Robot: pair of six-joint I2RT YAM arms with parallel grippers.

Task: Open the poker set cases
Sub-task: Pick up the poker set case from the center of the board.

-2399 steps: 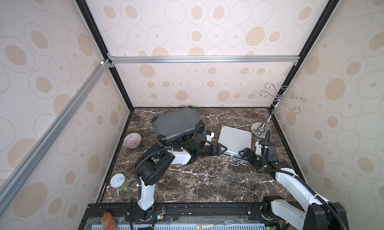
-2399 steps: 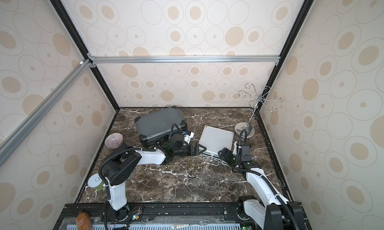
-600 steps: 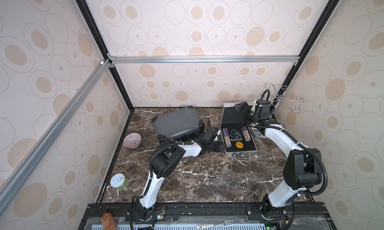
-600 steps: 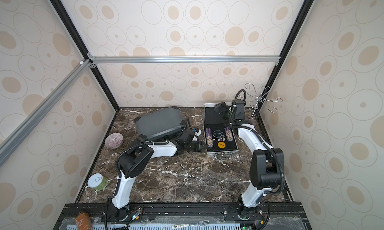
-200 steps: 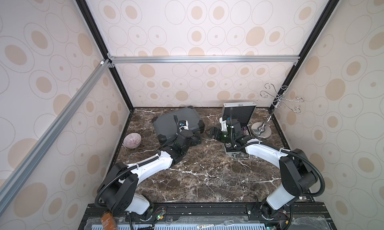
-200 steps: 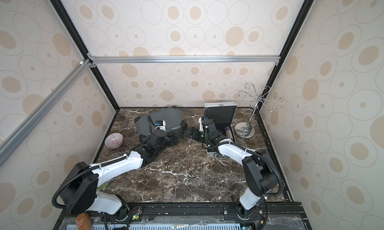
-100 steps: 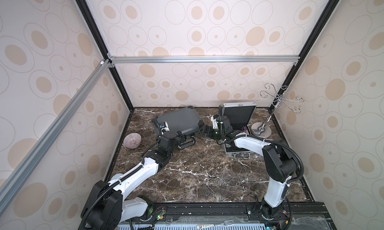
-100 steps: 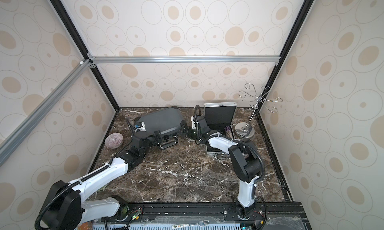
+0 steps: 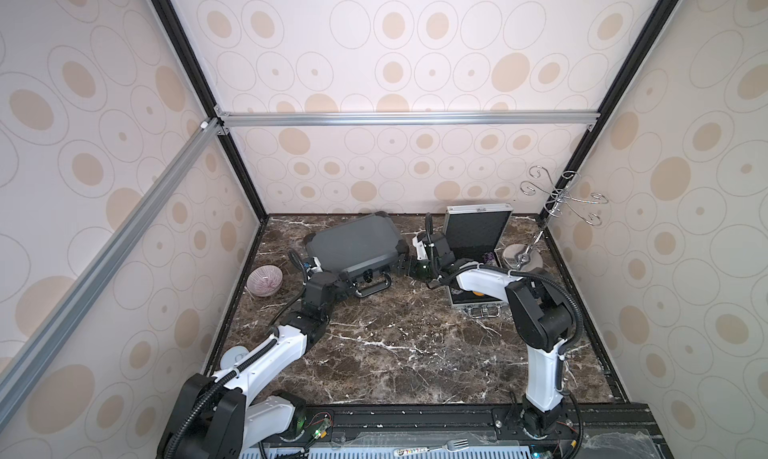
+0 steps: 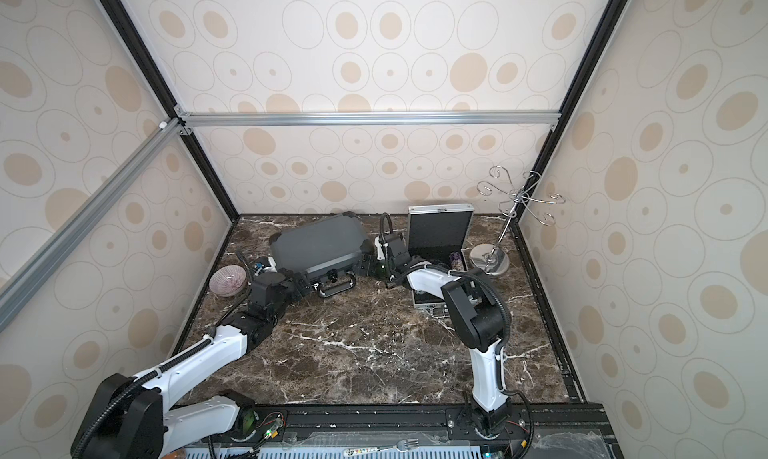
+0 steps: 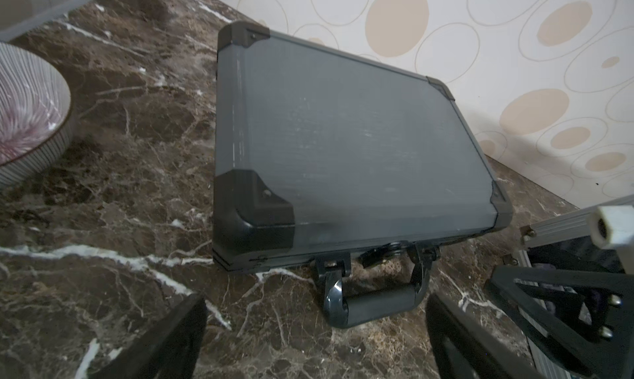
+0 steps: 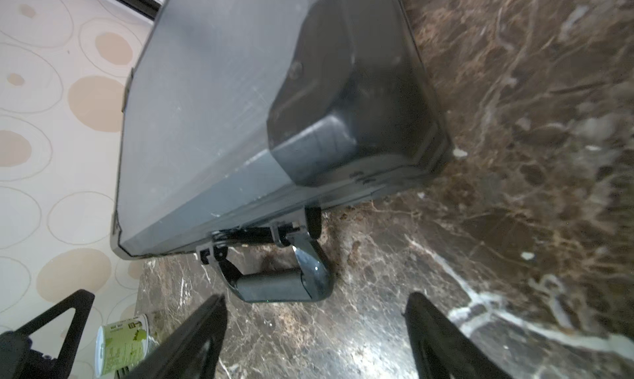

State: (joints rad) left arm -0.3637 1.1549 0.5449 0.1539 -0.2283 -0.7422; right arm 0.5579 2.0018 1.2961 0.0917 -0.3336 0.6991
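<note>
- Left gripper [image 11: 317,326] stands wide open with nothing in it, its fingers [image 11: 178,329] either side of the handle [image 11: 377,305] and clear of it.
- Right gripper [image 12: 315,322] is also spread and holds nothing; it is low beside the right front corner of the dark grey case [image 9: 353,245].
- That case lies flat and closed at the back of the marble table [image 9: 395,353], left of centre, with its handle toward the front. It has a matt grey lid, black corner caps and light scuffs.
- To its right, the silver case [image 9: 476,232] is open: the lid stands upright, lined in black foam, and purple chips [image 9: 490,255] show in the base.
- Print on the green-and-white tin [image 12: 120,339] is too small to read.
</note>
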